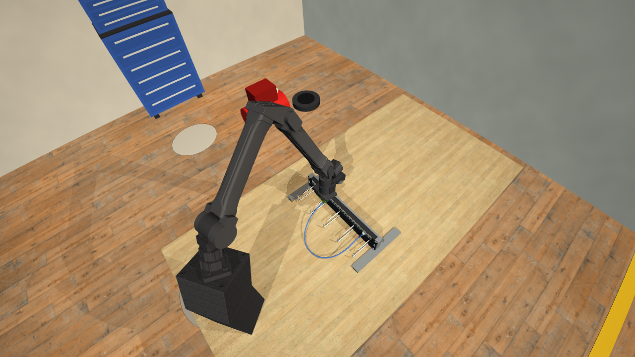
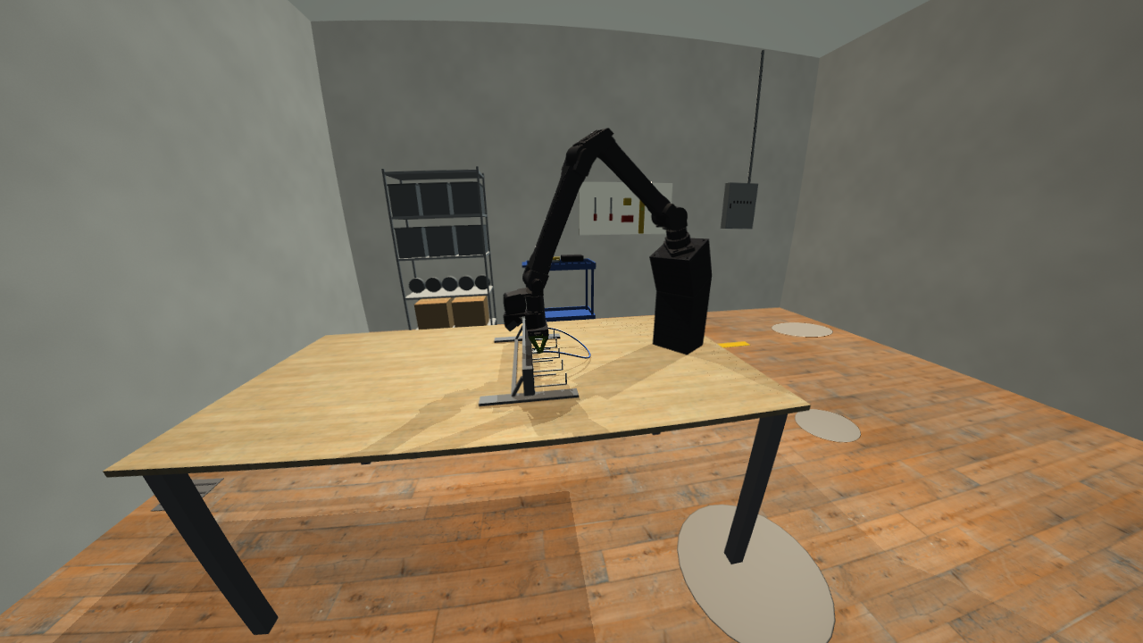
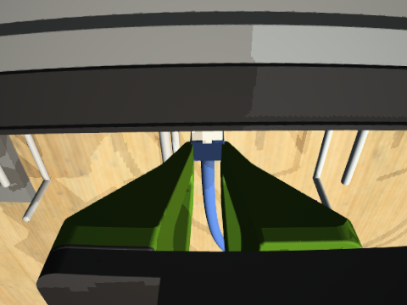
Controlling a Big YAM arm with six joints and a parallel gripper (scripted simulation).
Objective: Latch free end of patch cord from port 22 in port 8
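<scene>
The rack [image 1: 376,243] [image 2: 528,380] [image 3: 127,97] stands upright on its feet, with the panel face towards the arm's base. The blue patch cord [image 1: 326,257] [image 2: 589,352] [image 3: 209,186] loops out in front of it, with its far end at the panel's near-right part. My gripper [image 1: 324,202] [image 2: 540,349] [image 3: 207,153] is shut on the dark blue plug [image 3: 207,152], close in front of the panel. The plug's pale front part reaches under the rack's top edge. How deep it sits, its latch and the port numbers are hidden.
Thin metal rods [image 3: 321,157] [image 1: 345,234] stick out from the panel front on both sides of my fingers. The rack's flat foot [image 1: 363,263] [image 2: 495,400] lies on the wooden table [image 1: 444,168] [image 2: 320,399]. The arm's black base [image 1: 222,288] [image 2: 680,304] stands on the cord's side.
</scene>
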